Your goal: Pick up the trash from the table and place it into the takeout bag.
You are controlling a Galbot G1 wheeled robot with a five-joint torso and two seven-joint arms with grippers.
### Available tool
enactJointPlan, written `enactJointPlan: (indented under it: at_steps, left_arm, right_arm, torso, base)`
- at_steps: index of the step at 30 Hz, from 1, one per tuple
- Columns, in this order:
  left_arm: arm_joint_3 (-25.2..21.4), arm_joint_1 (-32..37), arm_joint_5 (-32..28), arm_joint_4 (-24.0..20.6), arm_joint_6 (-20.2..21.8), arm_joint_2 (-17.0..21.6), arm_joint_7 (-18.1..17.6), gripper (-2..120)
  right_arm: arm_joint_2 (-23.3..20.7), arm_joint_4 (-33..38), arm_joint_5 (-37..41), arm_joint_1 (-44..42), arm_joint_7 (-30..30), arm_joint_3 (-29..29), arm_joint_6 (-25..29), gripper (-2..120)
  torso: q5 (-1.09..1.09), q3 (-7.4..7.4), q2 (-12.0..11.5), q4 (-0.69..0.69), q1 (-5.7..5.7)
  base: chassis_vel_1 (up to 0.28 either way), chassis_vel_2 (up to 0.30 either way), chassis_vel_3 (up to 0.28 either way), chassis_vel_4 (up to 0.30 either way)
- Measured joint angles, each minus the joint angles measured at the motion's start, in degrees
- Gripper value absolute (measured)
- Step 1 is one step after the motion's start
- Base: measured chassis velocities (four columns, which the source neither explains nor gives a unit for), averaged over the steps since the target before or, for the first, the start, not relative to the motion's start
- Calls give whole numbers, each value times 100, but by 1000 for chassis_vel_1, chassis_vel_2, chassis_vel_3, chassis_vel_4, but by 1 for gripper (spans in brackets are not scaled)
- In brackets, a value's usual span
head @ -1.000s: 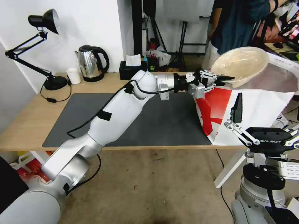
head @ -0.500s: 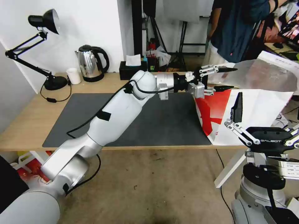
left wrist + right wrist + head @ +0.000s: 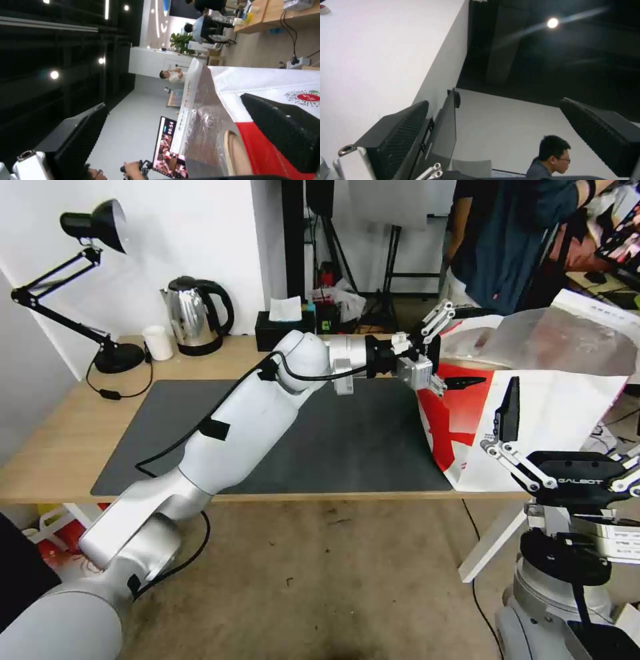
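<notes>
Light-wood table (image 3: 60, 447) (matt black mat (image 3: 280, 447))

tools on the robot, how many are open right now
2. The left tool is spread wide at the mouth of the takeout bag; the right tool is open, parked high by the table's right end.

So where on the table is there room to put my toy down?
The large black rectangular mat is bare from its left edge to the red-and-white takeout bag. The back strip is crowded: black desk lamp, small white cup, steel kettle, black tissue box.
</notes>
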Motion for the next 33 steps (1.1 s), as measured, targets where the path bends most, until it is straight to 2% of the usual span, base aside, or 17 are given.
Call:
enactJointPlan:
  at_steps: [5, 14, 17, 24, 28, 29, 32, 33]
  left_arm:
    - [-77, 2, -35, -70, 2, 92, 0, 100]
    - [-377, 112, -404, -437, 134, 584, -77, 100]
    - [-701, 251, -661, -620, 247, 853, -149, 100]
    - [-1313, 432, -930, -885, 339, 1217, -222, 100]
    - [-1631, 661, -1551, -1214, 603, 1666, -475, 100]
    - [-1631, 661, -1551, -1214, 603, 1666, -475, 100]
    - [-1846, 916, -2072, -1559, 796, 1996, -834, 100]
    - [-1942, 1118, -2335, -1768, 929, 2105, -1112, 100]
  right_arm:
    - [-9, 0, 2, 1, 0, 1, 0, 100]
    - [-40, -1, 5, 1, -1, 2, -7, 100]
    - [-54, -6, 7, -7, -1, 6, -9, 100]
    - [-70, -11, 9, -9, -1, 11, -17, 100]
    - [-85, -23, 11, -2, 0, 9, -31, 100]
    - [-85, -23, 11, -2, 0, 9, -31, 100]
    - [-115, -44, 13, -5, 0, 11, -32, 100]
    - [-133, -63, 14, 3, 1, 13, -32, 100]
  torso:
    - [0, 0, 0, 0, 0]
    - [-1, 0, 0, 0, 0]
    - [-1, 0, 0, 1, 0]
    - [-1, 0, 0, 0, 0]
    - [-2, 0, 0, 1, 0]
    - [-2, 0, 0, 1, 0]
    - [-1, 0, 0, 0, 0]
    - [-2, -1, 0, 1, 0]
  base:
    - [0, 0, 0, 0]
    - [0, 0, 0, 0]
    - [0, 0, 0, 0]
    - [0, 0, 0, 0]
    - [0, 0, 0, 0]
    - [0, 0, 0, 0]
    - [0, 0, 0, 0]
    - [0, 0, 0, 0]
